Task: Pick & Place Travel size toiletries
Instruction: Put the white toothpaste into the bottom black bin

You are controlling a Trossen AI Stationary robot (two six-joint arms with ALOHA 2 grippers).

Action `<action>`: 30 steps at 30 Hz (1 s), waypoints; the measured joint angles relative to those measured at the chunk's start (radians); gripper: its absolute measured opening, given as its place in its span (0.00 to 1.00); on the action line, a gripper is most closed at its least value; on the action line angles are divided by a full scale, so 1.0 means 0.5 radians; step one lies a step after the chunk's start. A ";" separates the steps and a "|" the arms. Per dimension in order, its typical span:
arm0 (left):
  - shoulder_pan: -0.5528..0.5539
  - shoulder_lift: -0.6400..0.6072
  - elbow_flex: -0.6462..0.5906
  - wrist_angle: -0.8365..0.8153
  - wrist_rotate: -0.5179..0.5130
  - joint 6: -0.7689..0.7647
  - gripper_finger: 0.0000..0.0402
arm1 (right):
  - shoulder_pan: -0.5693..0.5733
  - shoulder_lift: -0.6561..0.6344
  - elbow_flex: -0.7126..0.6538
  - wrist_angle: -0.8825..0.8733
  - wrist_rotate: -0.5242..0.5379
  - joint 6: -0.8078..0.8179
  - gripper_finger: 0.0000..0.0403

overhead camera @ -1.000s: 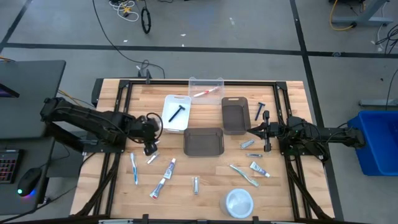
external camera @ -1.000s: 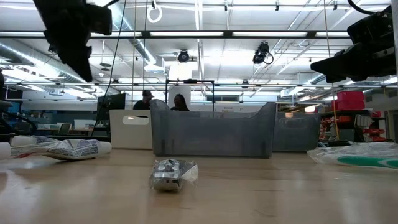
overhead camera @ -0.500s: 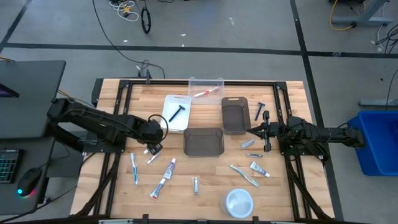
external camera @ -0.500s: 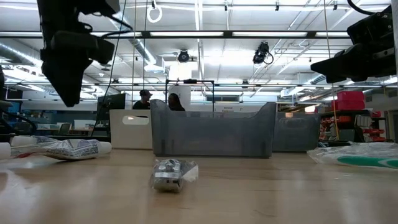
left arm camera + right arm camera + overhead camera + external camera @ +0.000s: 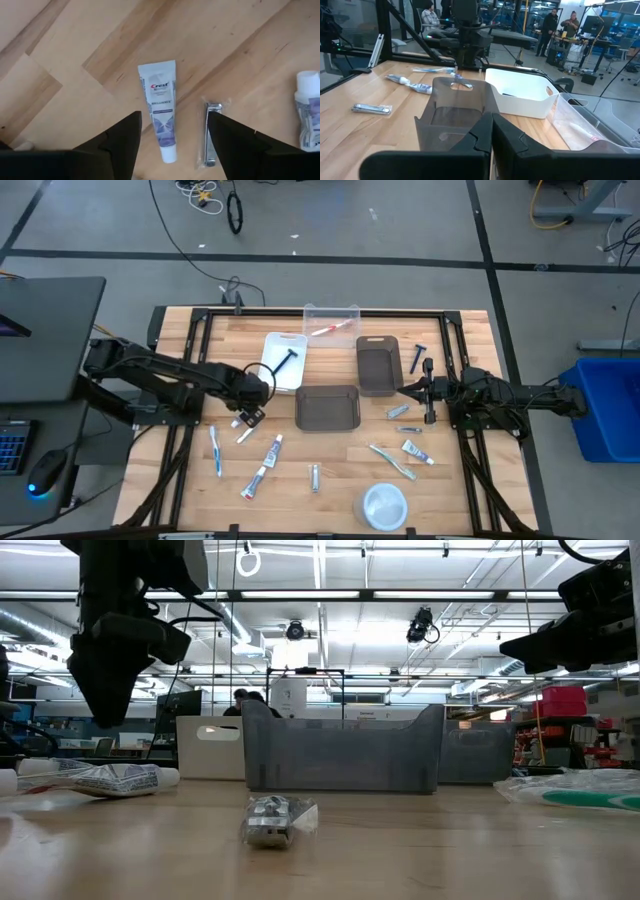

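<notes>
The left gripper [image 5: 250, 416], now spread wide and empty, has swung over the toothpaste tube [image 5: 162, 116], probably the next pick.

Wooden slat table [image 5: 340, 450] inside a dark metal frame, on grey floor crossed by black tape lines.

On the table, 5 containers:
- white bin [image 5: 283, 362], toward the far left
- clear bin [image 5: 331, 321] at the far edge, middle
- dark grey bin [image 5: 377, 365], right of centre
- wider dark grey bin [image 5: 327, 408] in the middle, near the first
- round white dish [image 5: 384, 505] near the front edge

Beyond the table: blue crate [image 5: 605, 408] at right, black desk [image 5: 40, 335] with a mouse [image 5: 44, 473] at left, coiled cable [image 5: 235, 210] on the floor. Across the room, 2 people [image 5: 559, 29] standing by a workstation.
</notes>
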 joint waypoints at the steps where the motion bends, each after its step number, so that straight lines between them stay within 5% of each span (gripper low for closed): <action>1: 0.000 0.000 -0.013 -0.003 0.000 -0.001 0.59 | 0.000 0.001 -0.001 -0.001 0.001 0.000 0.03; 30: -0.040 0.084 -0.280 0.235 0.028 -0.007 0.59 | 0.000 0.000 0.000 -0.001 0.001 0.000 0.03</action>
